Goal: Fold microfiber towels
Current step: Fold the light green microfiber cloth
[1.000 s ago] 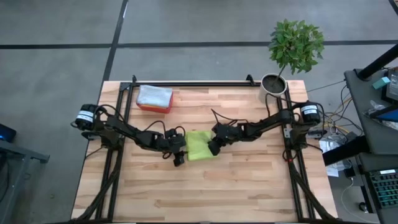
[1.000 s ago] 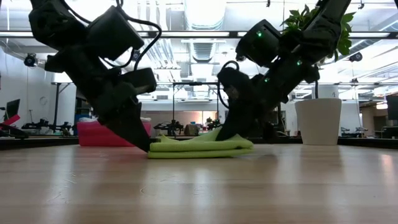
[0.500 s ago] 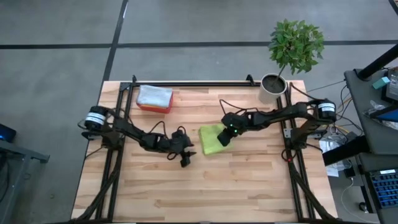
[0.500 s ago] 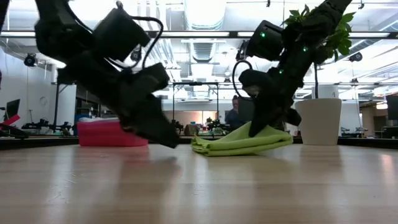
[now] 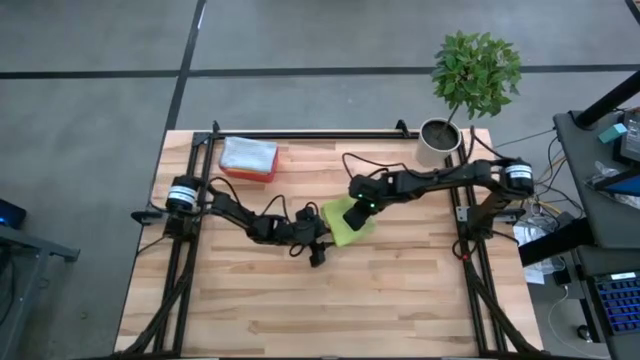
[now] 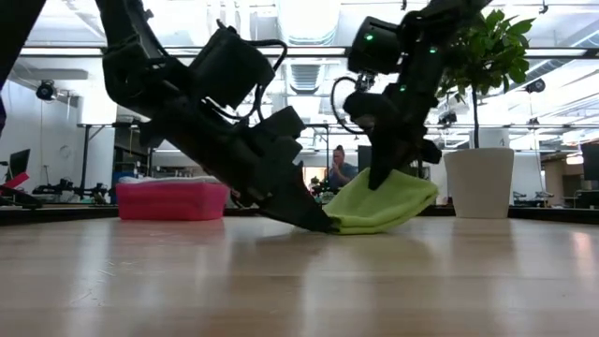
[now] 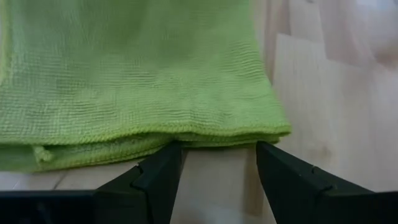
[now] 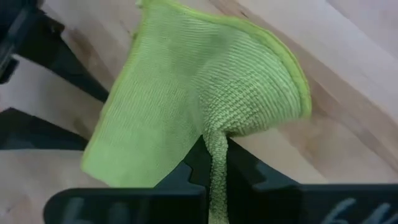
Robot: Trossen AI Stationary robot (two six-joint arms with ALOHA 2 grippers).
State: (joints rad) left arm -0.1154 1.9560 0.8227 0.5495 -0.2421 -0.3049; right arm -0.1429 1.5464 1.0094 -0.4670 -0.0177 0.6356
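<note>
A folded lime green microfiber towel (image 5: 350,225) lies mid-table, its far part raised and its near edge (image 6: 351,226) on the wood. My right gripper (image 5: 358,207) is above it, shut on the cloth. My left gripper (image 5: 318,252) is low at the towel's left near side. It is open, with its fingertips (image 7: 217,165) standing just before the towel's folded edge (image 7: 205,134). My left gripper's fingertips are at the towel's folded edge; whether they touch it I cannot tell. My right gripper pinches a bunched fold of the towel (image 8: 214,142) between its two fingers, slanting down from above at the towel's far side. The cloth bulges out beyond the fingers. Its raised part hangs slack (image 6: 402,198) and its near edge stays on the table.
A pink-red bin (image 5: 247,170) with folded cloths inside stands at the far left. A white pot (image 5: 440,137) with a plant stands at the far right corner. Bare wood lies along the near side. A person (image 6: 337,168) shows in the room behind.
My right gripper has risen and drawn toward the table's right, dragging the towel that way and lifting its far part off the wood, while the near edge stayed down. My left gripper, still open, has followed toward the right to the towel's edge.
</note>
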